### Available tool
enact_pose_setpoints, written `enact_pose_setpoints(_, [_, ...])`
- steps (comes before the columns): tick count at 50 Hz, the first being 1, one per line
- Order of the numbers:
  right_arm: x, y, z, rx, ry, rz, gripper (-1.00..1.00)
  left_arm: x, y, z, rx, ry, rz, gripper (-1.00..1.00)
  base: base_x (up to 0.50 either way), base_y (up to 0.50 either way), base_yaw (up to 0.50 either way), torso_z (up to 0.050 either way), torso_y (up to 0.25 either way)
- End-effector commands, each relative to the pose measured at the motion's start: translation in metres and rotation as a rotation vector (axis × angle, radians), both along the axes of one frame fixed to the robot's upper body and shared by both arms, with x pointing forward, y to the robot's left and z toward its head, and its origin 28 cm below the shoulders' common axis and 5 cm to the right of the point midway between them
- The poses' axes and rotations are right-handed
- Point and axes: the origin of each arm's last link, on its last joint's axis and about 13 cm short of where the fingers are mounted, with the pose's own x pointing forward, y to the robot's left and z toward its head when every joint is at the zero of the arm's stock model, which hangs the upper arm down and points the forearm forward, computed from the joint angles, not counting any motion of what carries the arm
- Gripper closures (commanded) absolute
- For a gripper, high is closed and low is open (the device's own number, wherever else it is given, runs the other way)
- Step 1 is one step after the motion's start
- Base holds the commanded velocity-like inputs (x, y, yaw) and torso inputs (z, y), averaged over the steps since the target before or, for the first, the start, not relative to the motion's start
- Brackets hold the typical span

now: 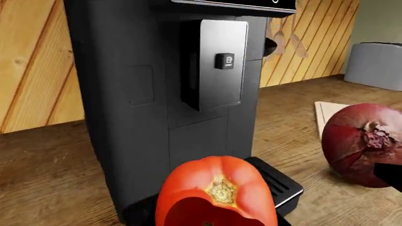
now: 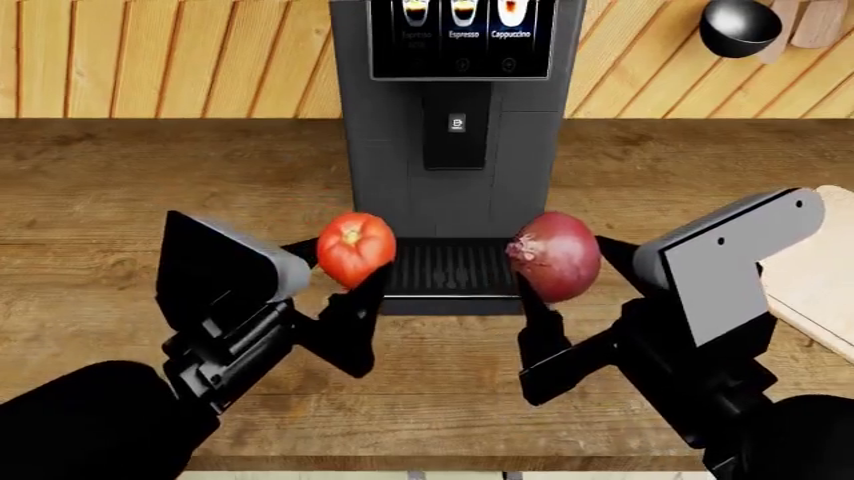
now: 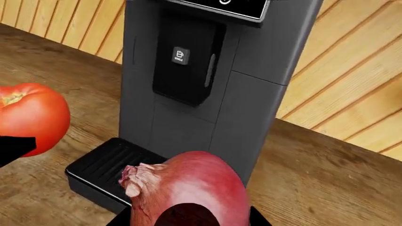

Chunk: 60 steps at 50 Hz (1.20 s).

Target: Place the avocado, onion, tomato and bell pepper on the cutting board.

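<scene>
Tomato [image 2: 356, 247]: bright red, round, slightly lobed, with a pale dried stem scar; held up off the counter in the left end effector [image 2: 350, 285], in front of the coffee machine's drip tray.
Onion [image 2: 554, 256]: red-purple, glossy, with a papery tufted tip; held at about the same height in the right end effector [image 2: 561, 290], just right of the tomato but apart from it.
Left end effector: closed on the tomato, dark fingers under and beside it.
Right end effector: closed on the onion, which hides most of the fingers in the right wrist view.
Cutting board [image 2: 817, 285]: pale wood; only its corner shows at the right edge of the head view, behind the right arm. Nothing is visible on that corner.
Avocado, bell pepper: not in view in any camera.
Progress: judged early to middle; two of four items are lifted, none seen resting on the board. Both still need carrying right and setting down, then the other two fetched.
Coffee machine [image 2: 454, 110]: dark, upright, directly behind both vegetables.
Counter [image 2: 120, 190]: brown wood, under everything.
</scene>
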Motion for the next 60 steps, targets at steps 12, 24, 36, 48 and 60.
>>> enact_pose_setpoints(12, [-0.0018,0.0013,0.0052,-0.005,-0.023,-0.017,1.00,-0.0014,-0.0007,0.0004,-0.016,0.001,-0.035,1.00,0.00,-0.50,0.00,0.000,0.000])
enact_pose_setpoints(24, [-0.0013,0.0017,0.0071,-0.006,-0.031,-0.011,1.00,-0.0019,-0.0005,0.0019,-0.018,-0.003,-0.036,1.00,0.00,-0.50,0.00,0.000,0.001])
enact_pose_setpoints(36, [-0.0044,0.0015,0.0079,-0.007,-0.038,-0.010,1.00,-0.0044,-0.0014,0.0042,-0.022,-0.008,-0.039,1.00,0.00,-0.50,0.00,0.000,0.000])
enact_pose_setpoints(48, [-0.0068,0.0018,0.0076,-0.004,-0.043,-0.018,1.00,-0.0063,-0.0005,0.0048,-0.021,-0.014,-0.037,1.00,0.00,-0.50,0.00,0.000,0.000])
enact_pose_setpoints(60, [-0.0056,0.0022,0.0080,-0.014,-0.049,-0.018,1.00,-0.0036,-0.0008,0.0016,-0.023,-0.004,-0.040,1.00,0.00,-0.48,0.00,0.000,0.000])
